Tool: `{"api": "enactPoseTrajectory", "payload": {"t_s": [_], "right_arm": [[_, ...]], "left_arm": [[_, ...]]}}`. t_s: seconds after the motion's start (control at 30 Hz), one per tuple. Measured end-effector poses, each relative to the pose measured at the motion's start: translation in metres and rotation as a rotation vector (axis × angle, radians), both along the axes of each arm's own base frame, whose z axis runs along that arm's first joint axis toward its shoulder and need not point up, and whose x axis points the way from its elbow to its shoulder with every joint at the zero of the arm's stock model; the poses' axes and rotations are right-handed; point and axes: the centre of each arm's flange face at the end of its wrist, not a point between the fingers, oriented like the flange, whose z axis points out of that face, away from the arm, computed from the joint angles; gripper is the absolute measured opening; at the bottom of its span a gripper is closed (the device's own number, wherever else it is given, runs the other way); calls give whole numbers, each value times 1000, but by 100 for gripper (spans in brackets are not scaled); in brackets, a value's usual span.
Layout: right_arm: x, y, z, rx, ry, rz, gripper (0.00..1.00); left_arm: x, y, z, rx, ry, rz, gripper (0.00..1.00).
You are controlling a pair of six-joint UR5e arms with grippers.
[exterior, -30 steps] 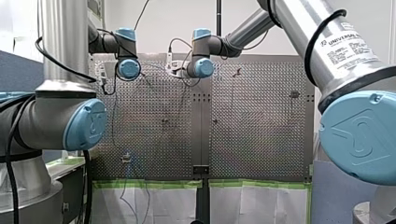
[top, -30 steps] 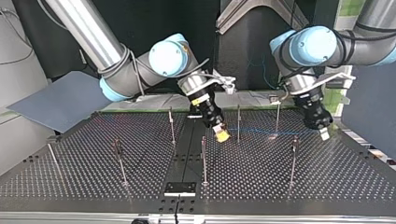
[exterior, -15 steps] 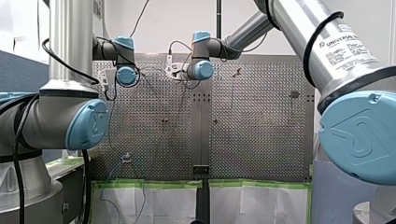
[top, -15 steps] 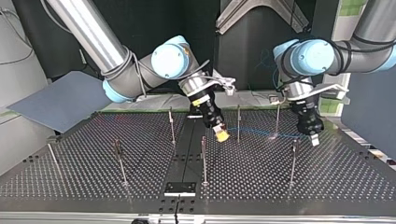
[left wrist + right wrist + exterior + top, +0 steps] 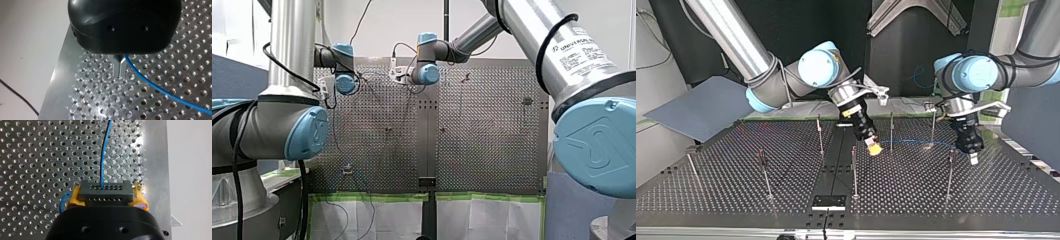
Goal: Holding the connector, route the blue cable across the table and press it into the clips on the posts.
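Gleaming perforated table (image 5: 736, 185), right gripper (image 5: 874, 148) clamping connector (image 5: 105, 193), left gripper (image 5: 119, 71) narrow beside blue cable (image 5: 162, 91)

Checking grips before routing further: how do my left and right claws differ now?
My right claw has yellow pads; my left claw has thin metal fingers. My right claw clamps the grey connector; my left claw is empty beside the blue cable. In the top view my right claw tilts; my left claw points nearly straight down. Both are shut, low over the perforated table.
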Motion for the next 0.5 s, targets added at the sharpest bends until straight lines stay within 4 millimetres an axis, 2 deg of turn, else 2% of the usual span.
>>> {"api": "enactPoseTrajectory", "payload": {"t_s": [0.27, 0.5], "right_arm": [[-2, -8, 5, -7, -8, -10, 0], [-4, -15, 7, -11, -12, -19, 0]], "left_arm": [[25, 7, -5, -8, 1, -41, 0], [37, 18, -24, -18, 33, -43, 0]]}}
